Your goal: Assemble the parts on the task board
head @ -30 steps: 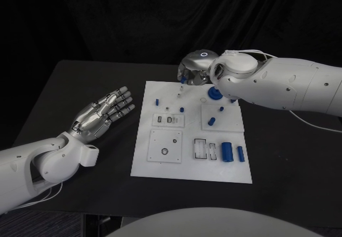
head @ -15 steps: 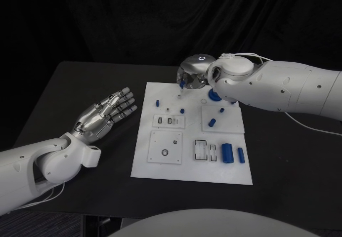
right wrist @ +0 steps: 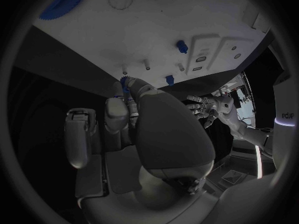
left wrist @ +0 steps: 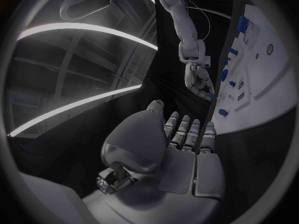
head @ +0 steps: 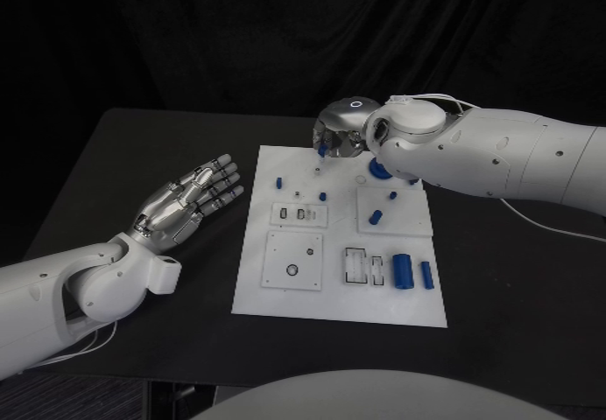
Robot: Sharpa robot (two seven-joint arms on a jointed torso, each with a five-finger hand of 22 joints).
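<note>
Here the right hand [head: 339,131] hung over the far edge of the white task board [head: 291,297], its fingers [right wrist: 127,92] curled in and pinching a small blue part [right wrist: 124,83] at their tips. In the right wrist view that part sat just beside a thin pin [right wrist: 124,70] standing near the board's edge, but whether the two touched could not be told. A second pin [right wrist: 147,63] stood a little further along the same edge, away from the fingertips.

The left hand [head: 189,199] lay flat and open above the black tabletop [head: 151,140], well apart from the board, its fingers [left wrist: 187,132] stretched out side by side and holding nothing.

On the board, a large blue gear [head: 377,165] lay close under the right wrist. Nearer the robot than the right fingers stood several small blue pegs, one of them [head: 278,182] toward the left hand's side. Furthest from the right fingers, at the board's near end, a thick blue cylinder [head: 402,269] and a thinner blue bar [head: 427,274] lay side by side, next to two slotted recesses [head: 365,266].
</note>
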